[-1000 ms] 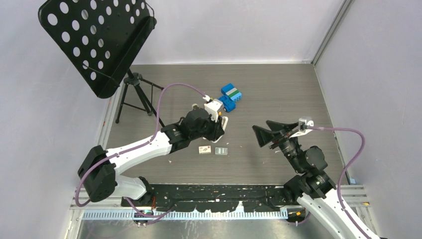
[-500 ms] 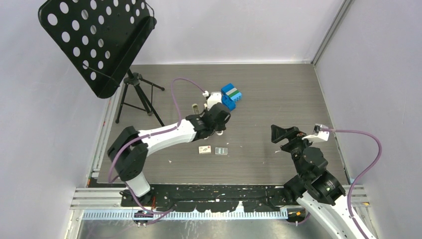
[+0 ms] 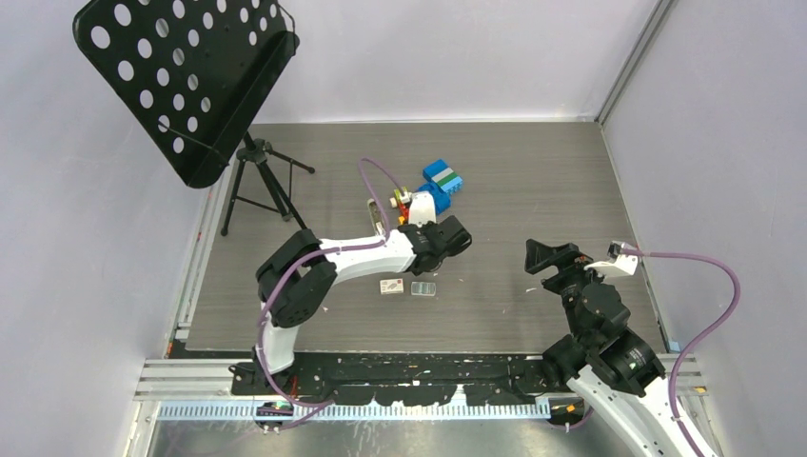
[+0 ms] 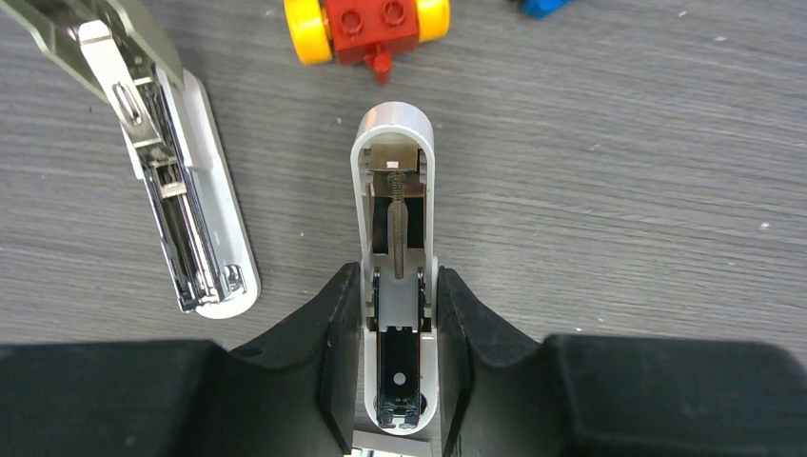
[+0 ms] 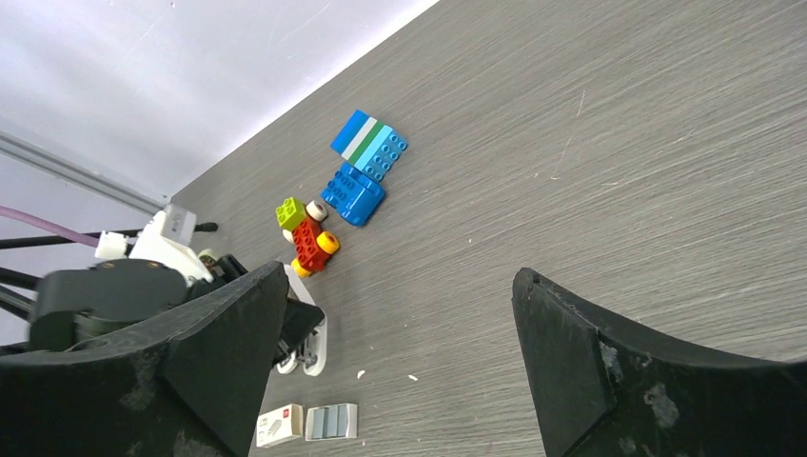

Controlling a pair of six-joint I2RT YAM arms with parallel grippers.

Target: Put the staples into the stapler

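Observation:
In the left wrist view the stapler (image 4: 195,224) lies open on the table at left: white base, chrome magazine, grey-beige top swung up. My left gripper (image 4: 395,278) is low on the table, its black fingers (image 4: 333,333) pressed against both sides of a second long white part (image 4: 393,171) with a spring and black channel inside. From above, the left gripper (image 3: 445,238) hides the held part, but the open stapler still shows in part just left of it. The staples (image 3: 424,288) are grey strips in a small white tray, also in the right wrist view (image 5: 332,421). My right gripper (image 5: 400,278) is open and empty, raised at the right (image 3: 555,257).
A whitish labelled box (image 3: 391,286) lies just left of the staples tray. A red and yellow toy (image 4: 366,24) and blue blocks (image 3: 442,181) sit beyond the left gripper. A black perforated music stand (image 3: 181,76) on a tripod (image 3: 262,181) stands at far left.
The left arm has stretched out, carrying its gripper right and down towards the table. The right arm has pulled back to the right, its gripper still open.

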